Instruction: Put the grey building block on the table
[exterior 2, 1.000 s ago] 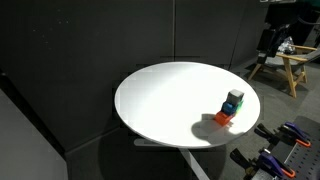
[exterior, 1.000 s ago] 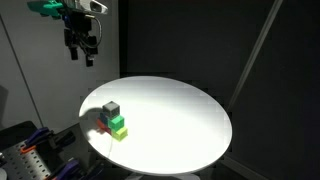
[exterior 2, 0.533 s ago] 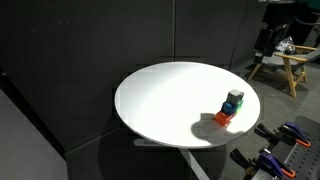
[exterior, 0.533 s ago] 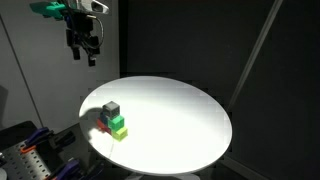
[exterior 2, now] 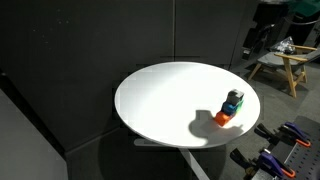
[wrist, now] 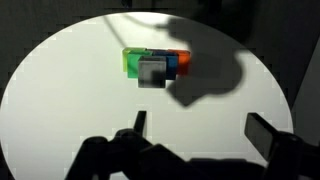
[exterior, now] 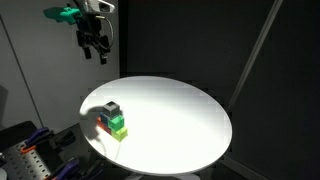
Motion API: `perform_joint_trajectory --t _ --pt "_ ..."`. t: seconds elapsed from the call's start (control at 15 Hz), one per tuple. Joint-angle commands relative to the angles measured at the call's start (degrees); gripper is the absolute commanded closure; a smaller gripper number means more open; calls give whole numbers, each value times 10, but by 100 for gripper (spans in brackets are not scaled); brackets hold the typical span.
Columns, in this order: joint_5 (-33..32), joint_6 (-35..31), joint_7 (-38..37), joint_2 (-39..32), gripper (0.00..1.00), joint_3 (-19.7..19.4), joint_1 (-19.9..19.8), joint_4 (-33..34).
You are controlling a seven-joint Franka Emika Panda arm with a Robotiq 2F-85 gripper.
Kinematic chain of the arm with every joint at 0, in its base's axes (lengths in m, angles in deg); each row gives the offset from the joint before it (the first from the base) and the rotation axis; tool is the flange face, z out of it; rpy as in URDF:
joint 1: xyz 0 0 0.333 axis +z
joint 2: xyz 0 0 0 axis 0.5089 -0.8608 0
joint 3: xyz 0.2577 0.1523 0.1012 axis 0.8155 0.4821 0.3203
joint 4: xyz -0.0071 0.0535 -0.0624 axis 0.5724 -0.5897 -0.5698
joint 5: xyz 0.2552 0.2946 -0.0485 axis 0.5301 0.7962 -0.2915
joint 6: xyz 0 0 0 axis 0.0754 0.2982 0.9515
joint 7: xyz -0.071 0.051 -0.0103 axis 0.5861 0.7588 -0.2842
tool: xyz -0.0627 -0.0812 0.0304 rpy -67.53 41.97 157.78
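Observation:
The grey building block sits on top of a small cluster of blocks near the edge of the round white table. Under it are a bright green block, a blue block and an orange-red block. The grey block also shows in the wrist view and in an exterior view. My gripper hangs high above the table, away from the blocks, open and empty. In the wrist view its fingers stand wide apart with nothing between them.
Dark curtains surround the table. A wooden chair stands behind it in an exterior view. Clamps and tools lie on a bench beside the table edge.
The arm has moved sideways toward the table, high above it. The blocks have not moved. The gripper stays open.

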State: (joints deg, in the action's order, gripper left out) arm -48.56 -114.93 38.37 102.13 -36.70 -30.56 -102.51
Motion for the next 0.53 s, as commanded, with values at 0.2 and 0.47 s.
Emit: perform_joint_trajectory --t 0.2,0.47 --pt "-35 -10 -11 -67 0 -2 -20 35" --pt "-25 -5 5 -105 0 -20 -30 54"
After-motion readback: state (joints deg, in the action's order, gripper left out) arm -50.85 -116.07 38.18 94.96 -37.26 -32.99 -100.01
